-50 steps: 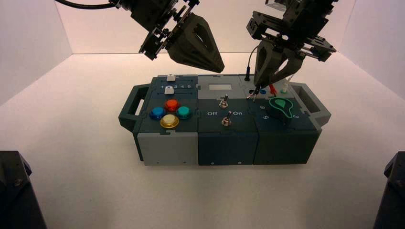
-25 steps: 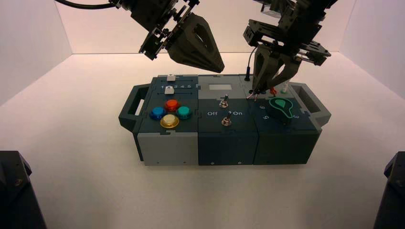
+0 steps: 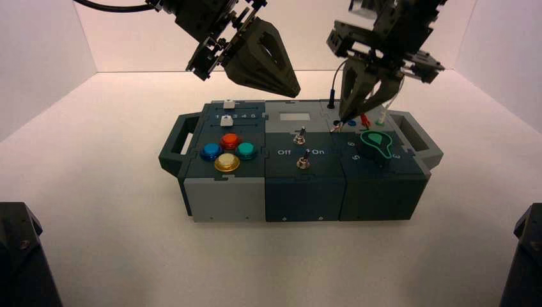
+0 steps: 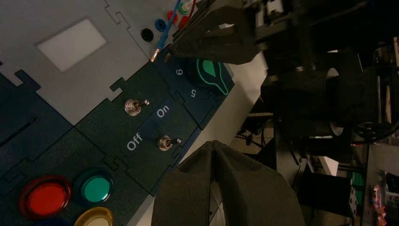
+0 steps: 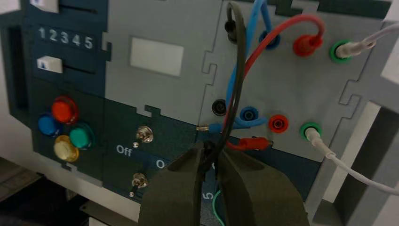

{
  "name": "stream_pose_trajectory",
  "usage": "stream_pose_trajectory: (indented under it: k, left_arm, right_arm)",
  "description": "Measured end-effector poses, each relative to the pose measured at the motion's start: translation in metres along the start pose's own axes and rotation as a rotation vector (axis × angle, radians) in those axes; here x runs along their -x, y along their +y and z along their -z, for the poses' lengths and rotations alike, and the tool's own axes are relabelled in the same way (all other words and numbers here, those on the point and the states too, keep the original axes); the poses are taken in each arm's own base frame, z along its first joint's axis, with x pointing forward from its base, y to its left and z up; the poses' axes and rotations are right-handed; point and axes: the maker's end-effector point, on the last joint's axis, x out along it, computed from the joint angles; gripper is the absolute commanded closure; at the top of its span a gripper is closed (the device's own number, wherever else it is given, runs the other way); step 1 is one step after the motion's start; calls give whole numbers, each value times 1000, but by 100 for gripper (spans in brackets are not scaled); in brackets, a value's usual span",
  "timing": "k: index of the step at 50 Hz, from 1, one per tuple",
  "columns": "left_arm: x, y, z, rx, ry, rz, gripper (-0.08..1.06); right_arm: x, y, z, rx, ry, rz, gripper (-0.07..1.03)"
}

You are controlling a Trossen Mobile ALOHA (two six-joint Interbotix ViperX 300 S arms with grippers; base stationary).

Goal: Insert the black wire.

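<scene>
Two arms hung over the box, which sat on the pale table with a handle at each end. Its left section carried a cluster of round buttons: red, blue, green and yellow. The dark middle section bore two toggle switches beside the lettering "Off" and "On", and the right section held a green-edged knob with the grey socket panel behind it.

Above the middle of the box, the left gripper hovered apart from everything, its fingers pressed together on nothing.

Over the socket panel, the right gripper pointed steeply down with its fingers closed around the black wire. One black plug stood in a rear socket, and the cable arched forward past the red wire and blue wire into the pinch. The empty black socket lay just beside that grip, with the blue socket next to it.
</scene>
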Motion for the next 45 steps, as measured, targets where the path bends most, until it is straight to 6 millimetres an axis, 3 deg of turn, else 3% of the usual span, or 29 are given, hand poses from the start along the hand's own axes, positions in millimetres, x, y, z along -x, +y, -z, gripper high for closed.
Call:
stream_pose_trajectory:
  k: [15, 31, 45]
  left_arm:
    - [-1, 3, 1, 40, -3, -11, 100]
    - [-3, 7, 12, 33, 1, -143, 100]
    - [-1, 14, 12, 61, 3, -184, 100]
  right_arm:
    - [22, 8, -9, 31, -68, -19, 99]
    - [23, 4, -11, 80, -82, 13, 98]
    - [20, 14, -10, 179, -100, 43, 98]
